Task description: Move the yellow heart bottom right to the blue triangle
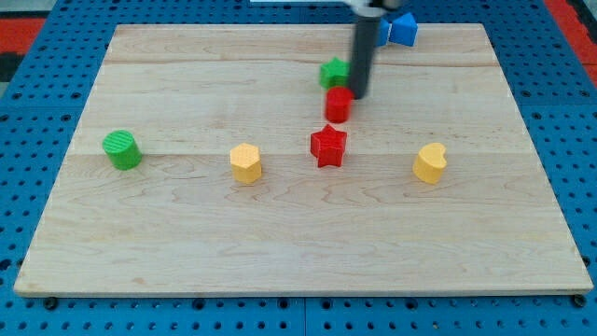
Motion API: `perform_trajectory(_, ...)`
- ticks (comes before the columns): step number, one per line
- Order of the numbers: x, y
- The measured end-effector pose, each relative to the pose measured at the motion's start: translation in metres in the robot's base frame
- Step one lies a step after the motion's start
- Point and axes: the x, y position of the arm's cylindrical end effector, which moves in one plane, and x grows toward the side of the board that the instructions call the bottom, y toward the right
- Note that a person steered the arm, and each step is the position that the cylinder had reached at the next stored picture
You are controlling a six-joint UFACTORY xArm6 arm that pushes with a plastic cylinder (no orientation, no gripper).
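Observation:
The yellow heart point(430, 162) lies on the wooden board at the view's right, mid height. The blue triangle point(402, 29) sits at the view's top, right of centre, with another blue block, partly behind my rod, touching its left side. My tip point(357, 95) rests near the top centre, just right of the green star point(334, 72) and just above right of the red block point(339, 105). The tip is far up and left of the yellow heart.
A red star point(328, 146) lies below the red block. A yellow hexagon point(245, 162) sits left of centre. A green cylinder point(121, 149) stands at the view's left. The board point(187, 252) rests on a blue pegboard surface.

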Motion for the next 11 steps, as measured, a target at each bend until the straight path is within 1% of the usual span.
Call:
perform_trajectory(1,0.002,-0.002)
perform_trajectory(2,0.003,0.077)
perform_trajectory(3,0.026,0.151)
perform_trajectory(4,0.105,0.181)
perform_trajectory(5,0.184,0.155)
perform_trajectory(6,0.194,0.079)
perform_trajectory(7,0.150,0.066)
perform_trajectory(8,0.090,0.107)
perform_trajectory(9,0.073,0.117)
perform_trajectory(10,0.106,0.088)
perform_trajectory(11,0.145,0.094)
